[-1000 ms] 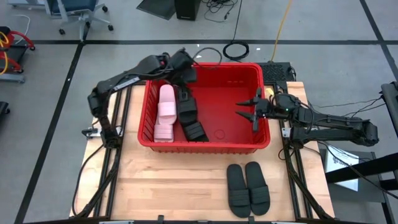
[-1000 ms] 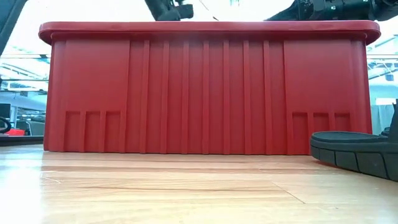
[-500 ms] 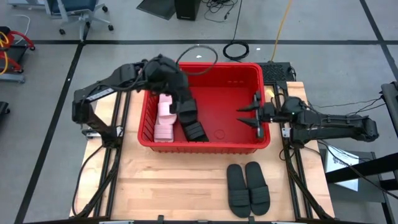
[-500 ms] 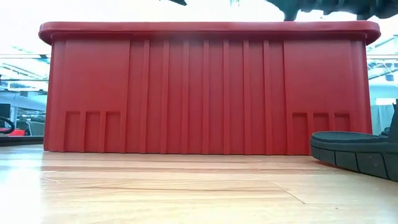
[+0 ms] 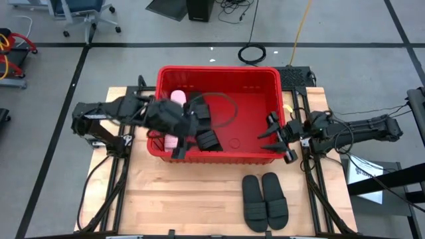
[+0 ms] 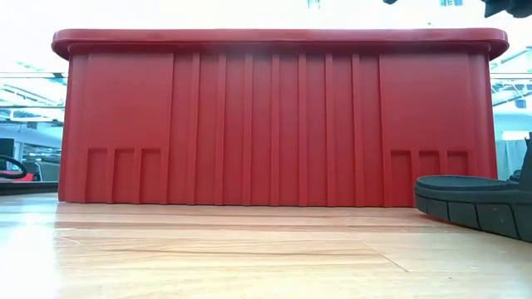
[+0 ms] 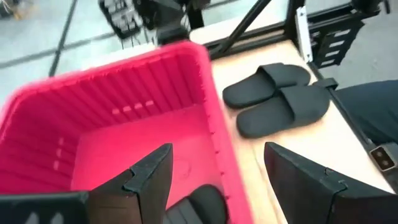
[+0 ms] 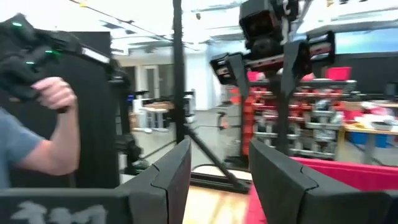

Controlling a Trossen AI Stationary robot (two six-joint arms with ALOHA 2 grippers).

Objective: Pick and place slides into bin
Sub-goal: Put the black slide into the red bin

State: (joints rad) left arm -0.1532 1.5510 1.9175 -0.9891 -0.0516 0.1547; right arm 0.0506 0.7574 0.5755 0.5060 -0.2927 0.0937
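Left gripper jaws gape empty above slides in the bin.

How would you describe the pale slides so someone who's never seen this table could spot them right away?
Start at the big red bin at the far middle of the wooden table. Look inside along its left wall, where the left gripper hovers open. The pale pinkish slides lie there, partly hidden by that arm; they are the only light ones, as the black slides beside them and the black pair on the table are dark.
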